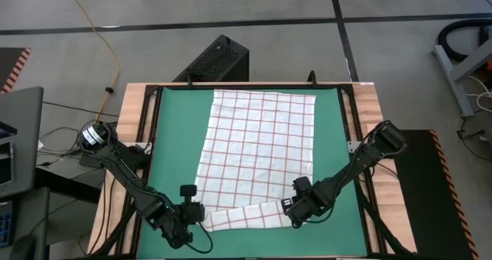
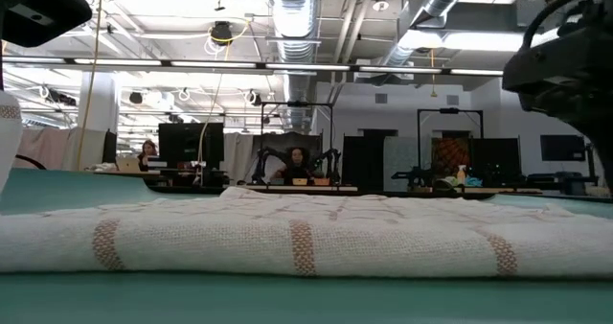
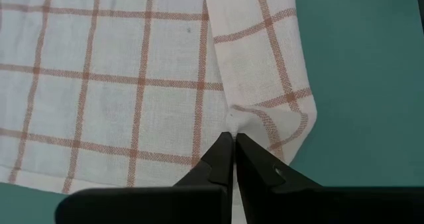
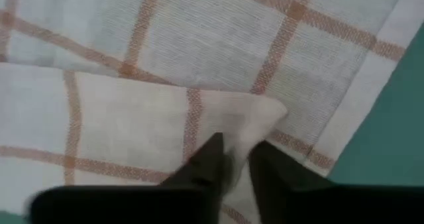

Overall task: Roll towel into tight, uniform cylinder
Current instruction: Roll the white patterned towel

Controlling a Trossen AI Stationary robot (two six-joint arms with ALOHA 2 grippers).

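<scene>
The white towel [image 1: 257, 152] with red-brown grid lines lies spread on the green mat [image 1: 173, 137]. Its near edge is folded over into a narrow strip [image 1: 246, 215], which shows as a low band [image 2: 297, 243] in the low view. My left gripper [image 1: 196, 212] is above the strip's left end, shut on nothing. My right gripper [image 1: 296, 206] is at the strip's right end, its fingers close together with cloth between them. My left gripper hovers empty over the folded strip's left end [image 3: 232, 126], its two fingertips shut, coming slanting down from the near left. The cloth puckers below the tips and lies on the mat. How many layers it has, I cannot tell. My right gripper pinches the folded strip's right corner [image 4: 233, 134] between its two fingers [image 4: 211, 159], pointing down from above. The corner lies over the flat towel layer beneath it. Whether it holds one layer or more is hidden.
Bare green mat lies to the left and right of the towel, inside a wooden table frame [image 1: 132, 137]. A black box [image 1: 219, 60] stands on the floor beyond the far edge. People sit at desks [image 2: 297, 166] far off in the room.
</scene>
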